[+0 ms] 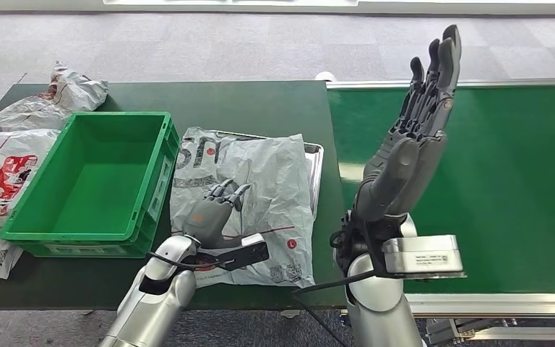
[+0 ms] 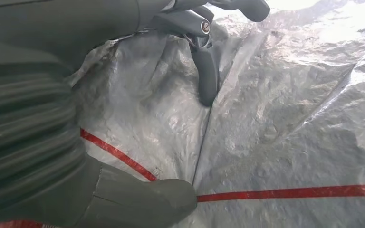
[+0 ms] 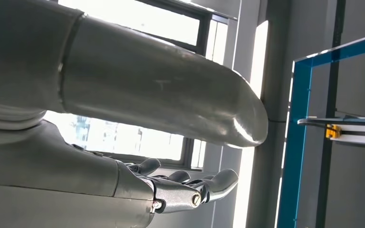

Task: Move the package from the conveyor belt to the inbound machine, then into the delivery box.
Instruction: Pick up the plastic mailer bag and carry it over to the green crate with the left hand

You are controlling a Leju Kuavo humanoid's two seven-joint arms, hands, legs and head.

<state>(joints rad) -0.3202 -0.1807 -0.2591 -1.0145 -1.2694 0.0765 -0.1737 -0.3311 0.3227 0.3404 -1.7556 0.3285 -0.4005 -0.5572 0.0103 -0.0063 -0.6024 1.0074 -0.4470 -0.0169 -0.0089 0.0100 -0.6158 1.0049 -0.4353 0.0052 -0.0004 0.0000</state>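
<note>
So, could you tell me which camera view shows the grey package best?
The head view: the whole grey package lies on the metal tray under the left hand. The left wrist view gives crinkled film close up; the right wrist view looks elsewhere.

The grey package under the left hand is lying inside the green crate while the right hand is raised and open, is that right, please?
Not quite: the head view shows the grey package lying on the metal tray beside the green crate, not inside it. The left hand does rest on it, and the right hand is raised and open.
</note>
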